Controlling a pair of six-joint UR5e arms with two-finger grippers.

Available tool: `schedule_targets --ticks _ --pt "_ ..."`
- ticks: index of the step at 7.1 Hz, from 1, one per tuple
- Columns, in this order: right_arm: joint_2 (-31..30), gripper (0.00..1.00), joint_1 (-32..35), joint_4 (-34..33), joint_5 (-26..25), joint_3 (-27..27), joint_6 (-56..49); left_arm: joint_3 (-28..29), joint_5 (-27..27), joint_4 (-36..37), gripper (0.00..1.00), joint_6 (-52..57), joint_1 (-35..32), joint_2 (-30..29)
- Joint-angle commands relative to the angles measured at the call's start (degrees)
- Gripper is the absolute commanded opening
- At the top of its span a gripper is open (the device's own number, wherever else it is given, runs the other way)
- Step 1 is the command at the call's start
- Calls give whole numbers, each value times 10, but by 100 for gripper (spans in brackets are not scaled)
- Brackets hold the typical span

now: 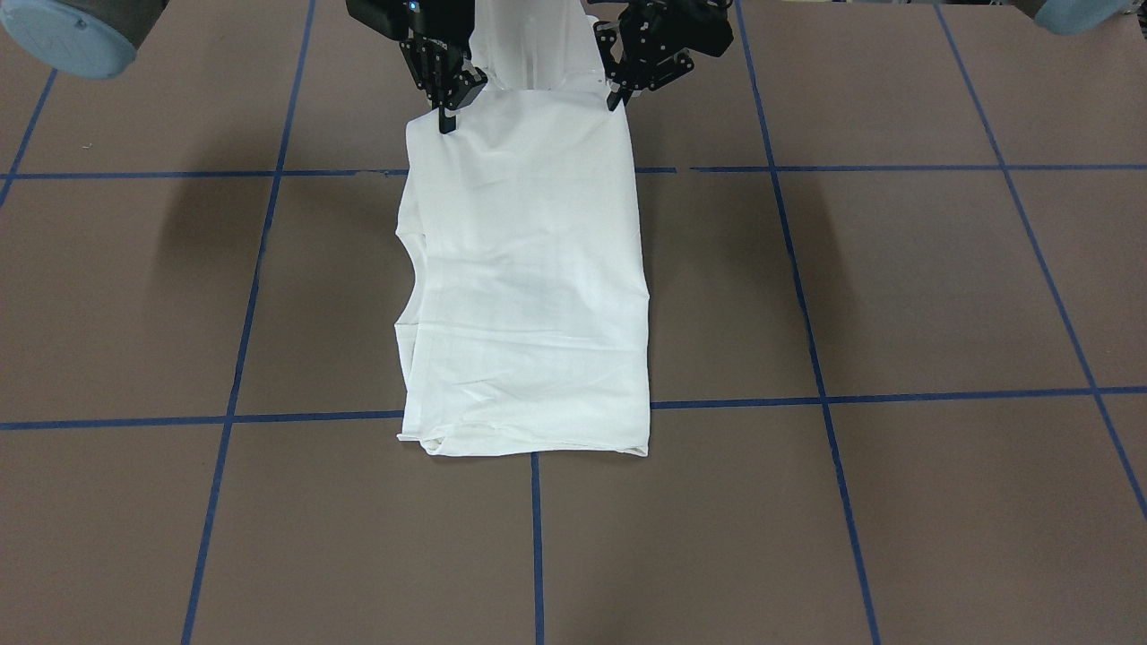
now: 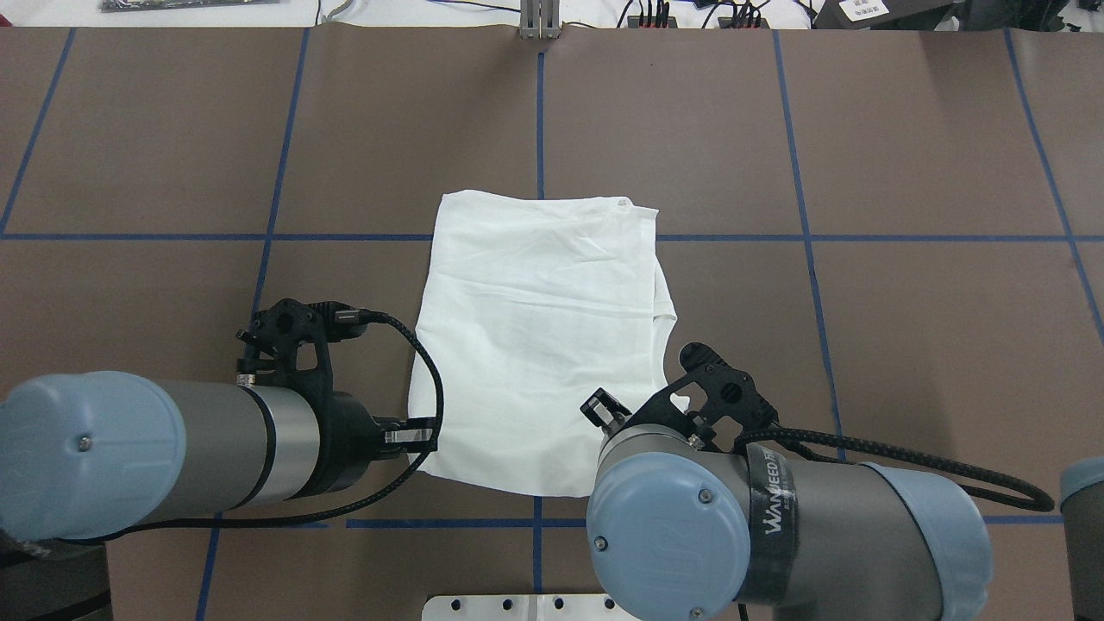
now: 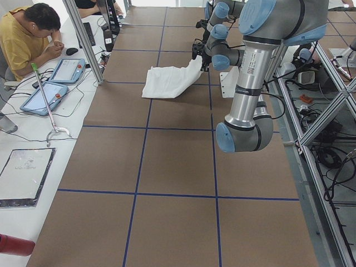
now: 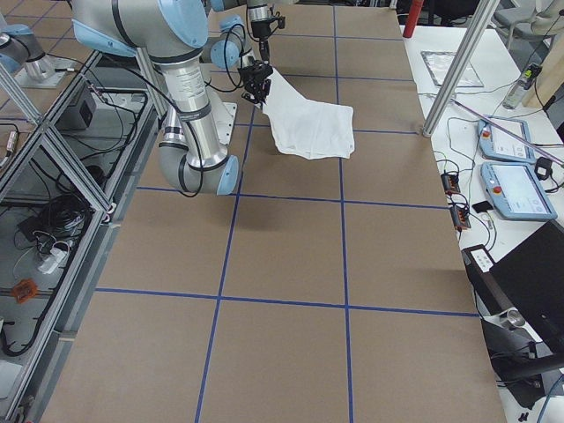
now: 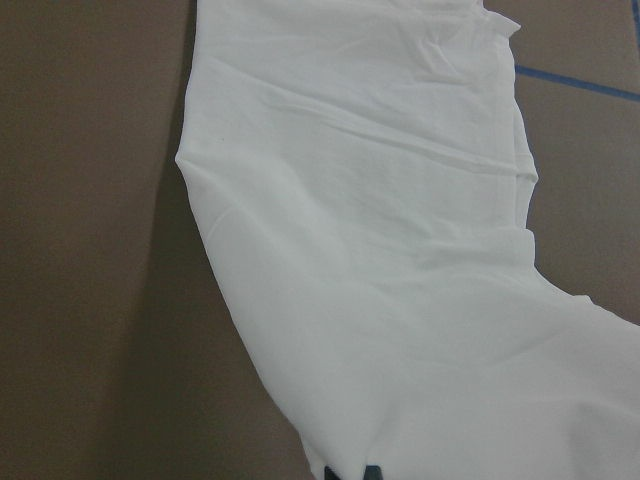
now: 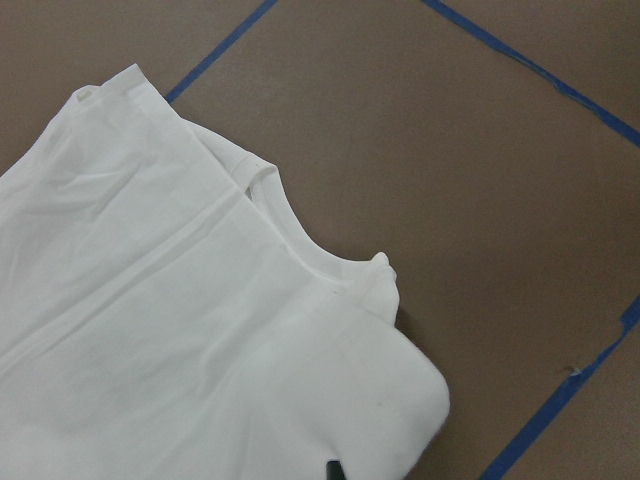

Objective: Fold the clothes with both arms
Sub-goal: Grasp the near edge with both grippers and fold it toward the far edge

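The white T-shirt lies folded into a narrow rectangle in the middle of the brown table; no printed text shows. Its far end rests flat and its robot-side edge is raised off the table. My left gripper is shut on one raised corner, my right gripper on the other. In the overhead view the shirt lies between the left gripper and the right wrist. The left wrist view and the right wrist view show the cloth running up to the fingertips.
Blue tape lines mark a grid on the brown table. A white base plate sits at the robot side. An operator sits by tablets along the far side, next to metal posts.
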Motion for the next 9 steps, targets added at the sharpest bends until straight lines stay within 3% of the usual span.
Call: schedule_targets --ticks 1,4,6,8,9 --pt "14 0 37 34 -11 -43 -43 47 -1 10 0 32 -40 -40" --pt "34 0 111 119 -7 -144 -118 170 -2 -1 0 110 -145 -106" --pt "51 0 156 190 -6 -244 -150 284 0 -44 0 123 -174 -156" --pt "105 0 180 262 -2 -379 -160 362 2 -107 0 136 -183 -168" --pt "122 0 185 275 -2 -412 -168 395 3 -132 0 146 -189 -175"
